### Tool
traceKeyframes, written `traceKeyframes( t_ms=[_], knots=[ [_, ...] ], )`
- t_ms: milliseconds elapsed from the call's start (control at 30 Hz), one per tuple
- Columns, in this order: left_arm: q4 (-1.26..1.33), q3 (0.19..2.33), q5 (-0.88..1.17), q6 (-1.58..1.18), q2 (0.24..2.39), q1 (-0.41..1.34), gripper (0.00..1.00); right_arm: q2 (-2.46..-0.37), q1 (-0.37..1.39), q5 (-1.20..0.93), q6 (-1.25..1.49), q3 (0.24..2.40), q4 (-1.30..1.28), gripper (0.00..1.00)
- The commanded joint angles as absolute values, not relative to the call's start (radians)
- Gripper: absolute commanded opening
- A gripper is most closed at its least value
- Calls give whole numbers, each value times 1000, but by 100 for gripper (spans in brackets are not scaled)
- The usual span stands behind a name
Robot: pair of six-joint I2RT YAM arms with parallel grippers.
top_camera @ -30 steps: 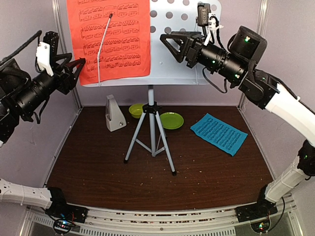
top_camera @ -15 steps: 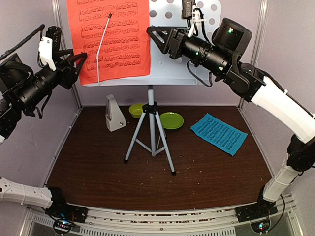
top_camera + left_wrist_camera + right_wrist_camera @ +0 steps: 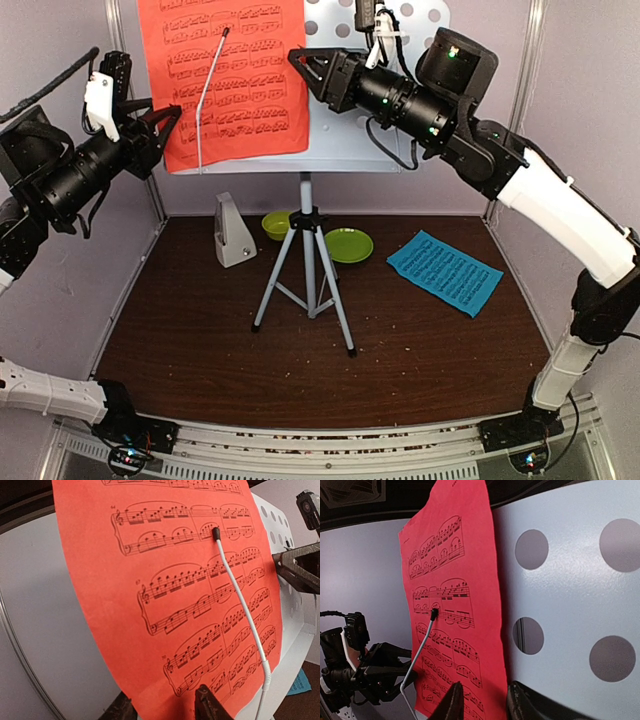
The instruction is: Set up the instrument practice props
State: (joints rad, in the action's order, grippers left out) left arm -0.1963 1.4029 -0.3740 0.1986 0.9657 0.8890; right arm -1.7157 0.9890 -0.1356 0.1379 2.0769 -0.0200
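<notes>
The red music sheet (image 3: 235,75) lies on the pale grey perforated desk (image 3: 350,135), pinned by a white wire arm (image 3: 205,95). The desk sits on the grey tripod (image 3: 308,270). My left gripper (image 3: 168,135) is part shut; its jaws are closed on the sheet's lower left edge (image 3: 150,630). My right gripper (image 3: 300,62) is open, and its fingers (image 3: 454,702) stand either side of the sheet's right edge (image 3: 470,630), against the desk (image 3: 570,605). The blue sheet (image 3: 445,272) lies flat on the table at the right. The whitish metronome (image 3: 233,231) stands left of the tripod.
A lime-green bowl (image 3: 277,224) and a lime-green plate (image 3: 349,245) sit behind the tripod legs. Grey walls and metal posts close in the back and sides. The brown tabletop (image 3: 300,370) carries scattered crumbs.
My right gripper has swung left across the desk to the red sheet's right edge. My left gripper has moved slightly up and right, onto the sheet's left edge.
</notes>
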Motion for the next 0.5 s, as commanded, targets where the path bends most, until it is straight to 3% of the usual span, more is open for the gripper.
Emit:
traceKeyframes(
  t_ms=[0, 233, 467],
  knots=[
    [-145, 1433, -346, 212, 969, 882, 41, -1720, 989, -110, 143, 2096, -33, 23],
    [-132, 1431, -348, 215, 971, 881, 41, -1697, 990, -91, 140, 2051, -28, 0],
    [-131, 1428, -343, 219, 979, 874, 41, -1652, 991, -67, 132, 1956, 0, 0]
  ],
)
